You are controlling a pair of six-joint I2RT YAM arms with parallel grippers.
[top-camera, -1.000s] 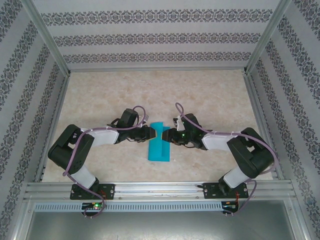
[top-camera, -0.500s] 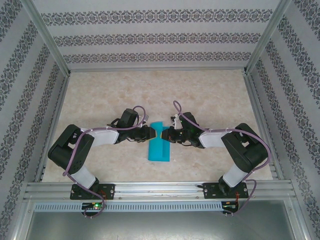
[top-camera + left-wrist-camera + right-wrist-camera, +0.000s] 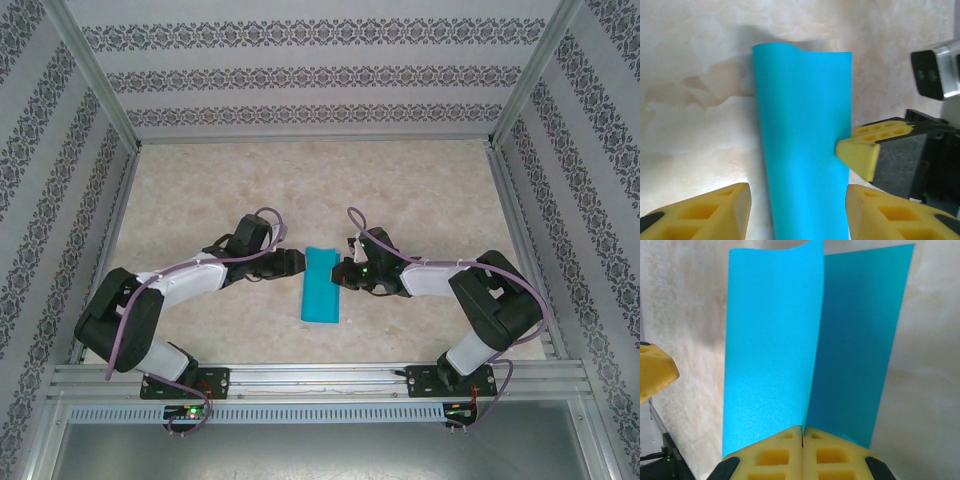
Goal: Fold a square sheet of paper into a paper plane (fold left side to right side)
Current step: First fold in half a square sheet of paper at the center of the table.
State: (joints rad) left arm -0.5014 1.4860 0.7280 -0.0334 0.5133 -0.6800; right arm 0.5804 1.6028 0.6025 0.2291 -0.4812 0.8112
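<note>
Folding left over right only pays off if the edges meet, so check that before you press anything. The sheet of paper (image 3: 321, 285) lies on the table (image 3: 200, 190) between the 2 arms, doubled into a narrow strip. In the right wrist view its top layer stands lifted off the lower one.

Your right gripper (image 3: 802, 450) is closed, and its 2 pads look pinched on the raised layer's edge at the strip's right side. Your left gripper (image 3: 797, 212) is spread. The strip shows between its 2 fingers in the left wrist view, and I cannot tell whether they touch it.

I would lower the lifted layer until its edge sits square on the one beneath. Then bring the left fingers down along the folded left side to set the crease. Let go on the right only once the left has the paper pinned, or the flap may spring up.

Both arms reach low and inward from their bases, elbows swung outward. The wrists face each other across the strip, just beside it.
</note>
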